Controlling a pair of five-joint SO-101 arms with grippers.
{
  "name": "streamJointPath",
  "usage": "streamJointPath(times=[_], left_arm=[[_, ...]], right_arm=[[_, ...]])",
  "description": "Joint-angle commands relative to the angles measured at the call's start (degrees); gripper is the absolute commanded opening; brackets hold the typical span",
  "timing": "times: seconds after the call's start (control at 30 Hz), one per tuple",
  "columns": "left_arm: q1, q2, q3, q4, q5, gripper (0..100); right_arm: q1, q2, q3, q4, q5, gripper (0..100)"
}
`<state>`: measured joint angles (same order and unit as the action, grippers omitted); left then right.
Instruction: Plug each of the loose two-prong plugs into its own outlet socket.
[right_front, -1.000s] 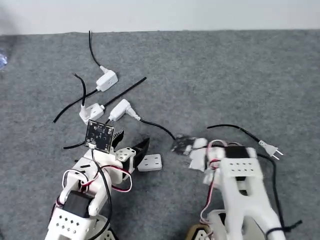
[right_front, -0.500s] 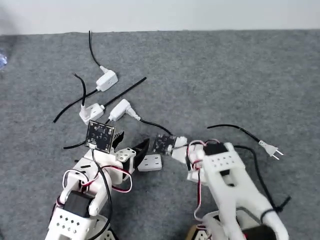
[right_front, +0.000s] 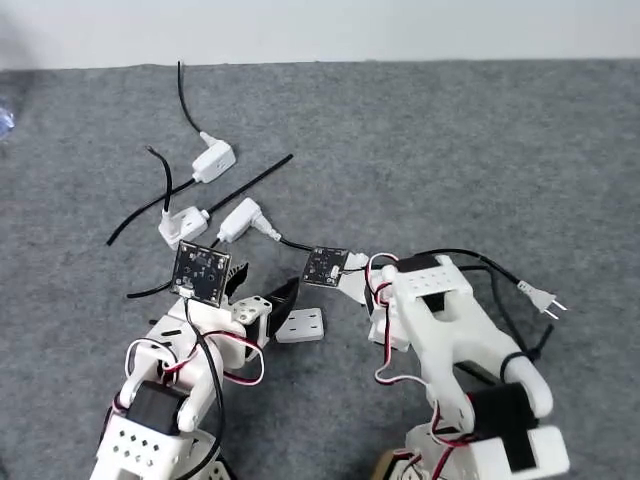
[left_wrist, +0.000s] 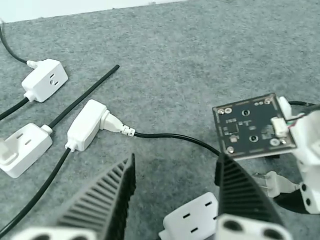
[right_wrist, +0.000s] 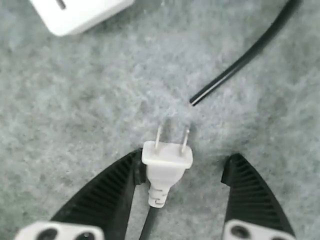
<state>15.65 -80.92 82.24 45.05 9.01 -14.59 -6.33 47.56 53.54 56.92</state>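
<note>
Our right hand (right_wrist: 185, 162) stands wide open around a white two-prong plug (right_wrist: 166, 156), which lies flat on the grey counter (right_wrist: 75, 100) just beside one finger, prongs pointing away from the wrist. Our left hand (left_wrist: 176, 162) is also spread wide, holding nothing, low over a white outlet socket (left_wrist: 192, 222). From above, another loose plug (right_front: 537, 296) lies at three o'clock of the right arm (right_front: 450, 320), and three white socket blocks (right_front: 213, 160) sit toward ten o'clock from the counter's middle
</note>
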Motion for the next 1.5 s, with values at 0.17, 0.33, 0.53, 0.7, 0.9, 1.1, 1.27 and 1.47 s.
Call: streamJointPath(times=[0.17,0.33,0.53,0.7,0.9,1.1,1.27,1.47], left_arm=[[0.5,-0.2,-0.4,-0.4,-0.5,25],[0.5,-0.2,-0.4,-0.4,-0.5,25],[0.5,-0.2,-0.3,-0.4,-0.5,25],[0.5,-0.2,-0.3,-0.4,-0.5,25],[6.2,-0.2,0.7,-0.2,-0.5,25],[8.1,-0.3,0.8,0.0,-0.6,25],[8.2,-0.3,0.8,0.1,-0.6,25],[8.2,-0.3,0.8,0.1,-0.6,25]], right_arm=[[0.7,1.1,-2.1,-1.5,-0.3,16.6],[0.6,1.1,-2.1,-1.7,-0.2,2.0],[0.0,-1.1,-3.1,-0.4,-0.6,0.8],[-5.8,-13.4,-8.5,10.9,-4.3,0.8],[-19.5,-27.2,-11.7,19.8,-10.5,0.8],[-22.9,-27.9,-15.3,23.2,-15.9,0.8],[-25.5,-29.9,-22.6,29.8,-17.8,0.8],[-27.0,-33.2,-30.2,36.9,-18.5,0.8]])
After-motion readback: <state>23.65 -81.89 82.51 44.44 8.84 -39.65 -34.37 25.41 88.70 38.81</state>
